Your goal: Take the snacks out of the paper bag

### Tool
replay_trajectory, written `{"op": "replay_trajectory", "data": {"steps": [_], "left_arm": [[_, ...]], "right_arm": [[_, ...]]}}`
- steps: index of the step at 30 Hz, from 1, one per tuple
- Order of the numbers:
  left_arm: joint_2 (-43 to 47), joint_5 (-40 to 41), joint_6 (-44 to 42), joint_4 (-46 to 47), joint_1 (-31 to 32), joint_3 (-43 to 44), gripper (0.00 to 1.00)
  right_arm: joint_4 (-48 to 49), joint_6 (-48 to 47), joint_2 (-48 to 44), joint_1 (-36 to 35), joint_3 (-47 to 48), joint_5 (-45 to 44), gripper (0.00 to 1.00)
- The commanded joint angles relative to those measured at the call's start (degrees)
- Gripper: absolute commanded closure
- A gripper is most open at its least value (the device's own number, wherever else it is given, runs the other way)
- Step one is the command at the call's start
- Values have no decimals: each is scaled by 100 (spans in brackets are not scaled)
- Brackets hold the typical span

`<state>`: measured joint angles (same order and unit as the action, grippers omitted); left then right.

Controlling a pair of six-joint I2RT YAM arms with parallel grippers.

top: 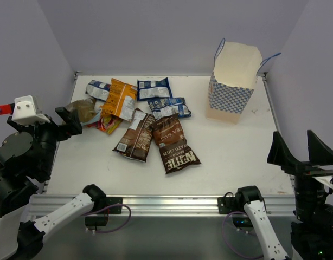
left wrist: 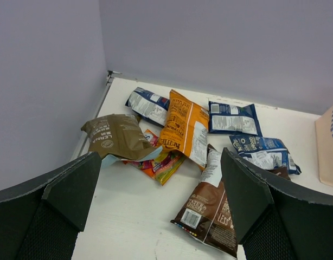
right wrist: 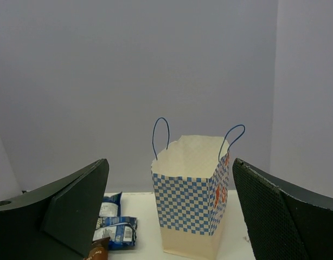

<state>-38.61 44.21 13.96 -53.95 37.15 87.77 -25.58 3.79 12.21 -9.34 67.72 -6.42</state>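
**A:** How do your claws stand?

**B:** Your left claw (top: 69, 120) hangs with its jaws spread and nothing between them, far to the left of the paper bag (top: 234, 81). Your right claw (top: 298, 149) is also wide apart and empty, nearer to you than the bag and a little to its right, well apart from it.

**A:** And the rest, biggest first?

**B:** The white worktop (top: 237, 157) carries everything. The bag stands upright on it, checkered above and plain tan below, mouth open and blue cord handles up. You cannot see down to its floor. All the visible snacks lie flat on the worktop to the left of the bag.

- **Two dark brown chip bags** (top: 167, 131) lie nearest to you, overlapping.
- **The orange packet** (top: 120, 98) lies farther left.
- **Blue-and-white packets** (top: 154, 88): two lie closest to the bag, and a third lies beyond the orange one.
- **The olive-tan packet** (top: 82, 110) lies farthest from the bag, near your left claw.
- **The red-and-yellow packet** (top: 107, 124) is partly tucked under the orange and olive-tan ones.
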Motion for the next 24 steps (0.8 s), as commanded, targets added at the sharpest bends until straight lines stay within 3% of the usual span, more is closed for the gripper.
{"op": "replay_trajectory", "data": {"steps": [1,24], "left_arm": [[-59,150,-33,-45,-32,-93,0],[108,290,28,-432,-32,-23,0]], "right_arm": [[212,-107,89,-24,-22,26,1],[308,-124,133,-24,-101,88,1]]}}
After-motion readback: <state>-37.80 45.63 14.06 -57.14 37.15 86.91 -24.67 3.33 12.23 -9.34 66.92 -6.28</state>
